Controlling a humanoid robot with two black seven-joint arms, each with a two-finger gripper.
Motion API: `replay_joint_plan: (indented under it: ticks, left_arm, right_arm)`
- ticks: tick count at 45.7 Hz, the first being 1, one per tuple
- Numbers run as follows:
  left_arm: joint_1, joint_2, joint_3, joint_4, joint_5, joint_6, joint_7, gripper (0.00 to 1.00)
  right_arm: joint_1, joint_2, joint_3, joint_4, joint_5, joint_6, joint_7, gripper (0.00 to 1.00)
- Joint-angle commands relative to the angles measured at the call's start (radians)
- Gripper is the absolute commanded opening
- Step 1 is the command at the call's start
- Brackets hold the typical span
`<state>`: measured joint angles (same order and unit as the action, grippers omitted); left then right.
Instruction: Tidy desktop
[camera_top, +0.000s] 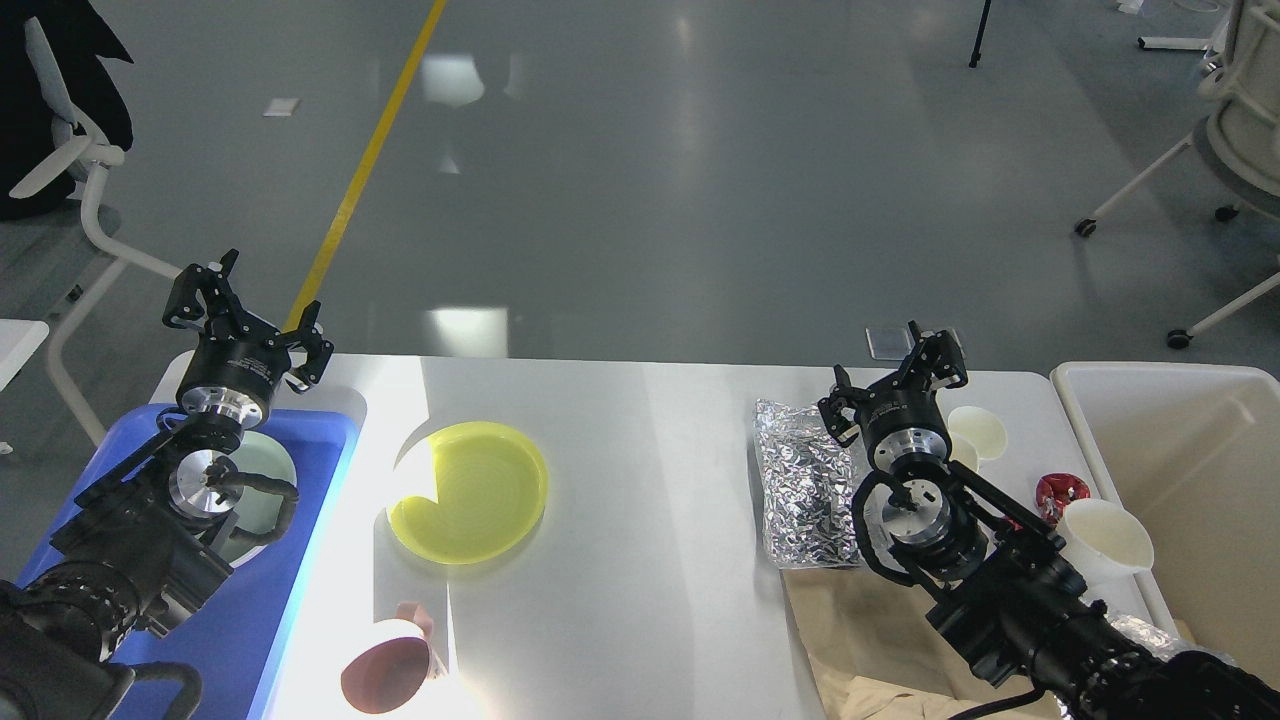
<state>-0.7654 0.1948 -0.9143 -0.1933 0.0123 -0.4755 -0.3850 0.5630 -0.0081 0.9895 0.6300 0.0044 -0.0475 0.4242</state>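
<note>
1. The tabletop (650, 620) is pale grey-white.
2. The plate (470, 492) is translucent yellow.
3. The tray (300, 560) is bright blue.
4. The foil bag (805, 490) is crinkled silver.
5. The bin (1200, 470) is cream.
6. The paper (860, 640) is brown.

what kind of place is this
Probably a robotics lab or open test hall: a glossy grey floor with a yellow line, wheeled office chairs around, and a white desktop laid with a yellow plate and foil bag.

One round yellow plastic plate (470, 492), one crumpled silver foil bag (805, 480), three cream paper cups (1105, 537), one pink cup (385, 665), one blue plastic tray (290, 560), one cream plastic bin (1190, 470).
</note>
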Motion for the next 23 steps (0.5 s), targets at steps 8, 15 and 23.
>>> replay_joint_plan:
  ticks: [8,15,23]
  left_arm:
    - [0.0,0.0,0.0,0.0,0.0,0.0,-0.002,0.98]
    - [0.0,0.0,0.0,0.0,0.0,0.0,0.0,0.98]
    - [0.0,0.0,-0.008,0.0,0.0,0.0,-0.002,0.98]
  right_arm:
    - [0.0,0.0,0.0,0.0,0.0,0.0,-0.001,1.0]
    - [0.0,0.0,0.0,0.0,0.0,0.0,0.001,1.0]
    - [0.0,-0.001,0.0,0.0,-0.001,0.0,0.001,1.0]
